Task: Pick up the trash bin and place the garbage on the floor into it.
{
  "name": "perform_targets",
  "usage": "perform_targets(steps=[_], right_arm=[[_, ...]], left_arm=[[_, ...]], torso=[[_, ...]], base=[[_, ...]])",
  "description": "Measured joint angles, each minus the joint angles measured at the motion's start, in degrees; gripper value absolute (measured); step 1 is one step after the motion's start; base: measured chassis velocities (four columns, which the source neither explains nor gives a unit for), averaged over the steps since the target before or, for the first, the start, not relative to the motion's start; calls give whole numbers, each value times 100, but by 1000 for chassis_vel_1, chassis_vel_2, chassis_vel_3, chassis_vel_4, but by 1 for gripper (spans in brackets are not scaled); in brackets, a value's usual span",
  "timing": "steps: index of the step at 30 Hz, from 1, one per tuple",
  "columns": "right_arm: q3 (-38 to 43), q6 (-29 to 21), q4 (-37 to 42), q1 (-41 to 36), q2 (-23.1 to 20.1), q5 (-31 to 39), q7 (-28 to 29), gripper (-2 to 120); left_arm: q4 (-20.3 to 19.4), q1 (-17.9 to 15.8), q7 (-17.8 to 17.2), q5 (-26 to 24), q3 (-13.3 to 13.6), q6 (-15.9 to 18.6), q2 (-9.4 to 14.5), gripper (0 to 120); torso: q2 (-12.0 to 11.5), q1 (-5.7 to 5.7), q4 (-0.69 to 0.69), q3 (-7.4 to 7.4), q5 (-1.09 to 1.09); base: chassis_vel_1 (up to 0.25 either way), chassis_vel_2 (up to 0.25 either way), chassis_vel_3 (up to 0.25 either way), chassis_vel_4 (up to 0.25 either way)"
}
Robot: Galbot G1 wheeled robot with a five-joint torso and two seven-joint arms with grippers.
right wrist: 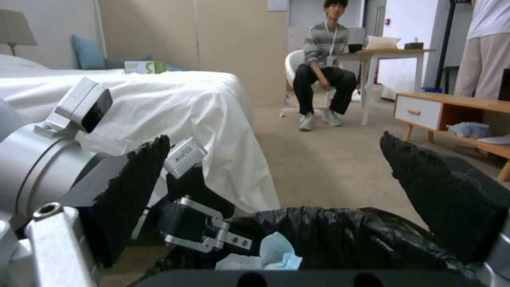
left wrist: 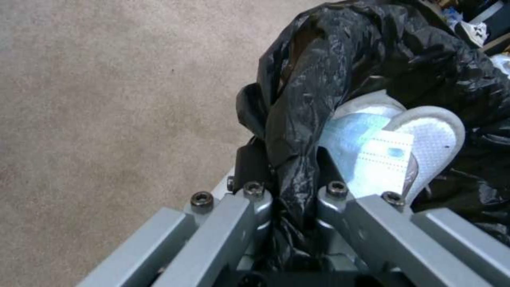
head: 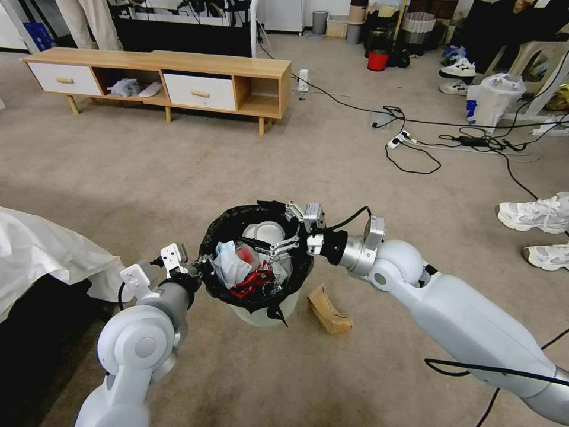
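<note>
left gripper (head: 200,268) – arm bent, fingers clamp trash bin (head: 261,314) rim | right gripper (head: 288,232) – arm outstretched over bin, fingers spread | cardboard piece (head: 329,309) on floor (head: 367,196)

Between the right gripper's (head: 283,232) spread fingers lies open air above the trash bin (head: 261,308), whose mouth is crowded with garbage (head: 243,270). Beyond those fingertips, the left gripper (head: 198,267) clamps the left rim. Just below and outside the fingers, bare floor (head: 355,178) surrounds a cardboard piece (head: 328,310).
</note>
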Motion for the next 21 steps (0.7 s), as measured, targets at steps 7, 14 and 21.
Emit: perform_targets(steps=[7,14,21], right_arm=[[98,4,24,-58,-14,15,31,100],[393,2,166,-154,-153,33,168,100],[1588,-231,477,-587,-576,-70,565,100]], left_arm=[[-4,12,4,-2,-1,-2,11,4],[-4,-16,4,-25,-51,-5,27,4],[24,-90,-2,-62,-108,-9,29,4]], torso=[[0,0,0,0,0],[0,0,1,0,0],[0,0,0,0,2]], base=[[0,0,0,0],[0,0,0,0],[0,0,0,0]])
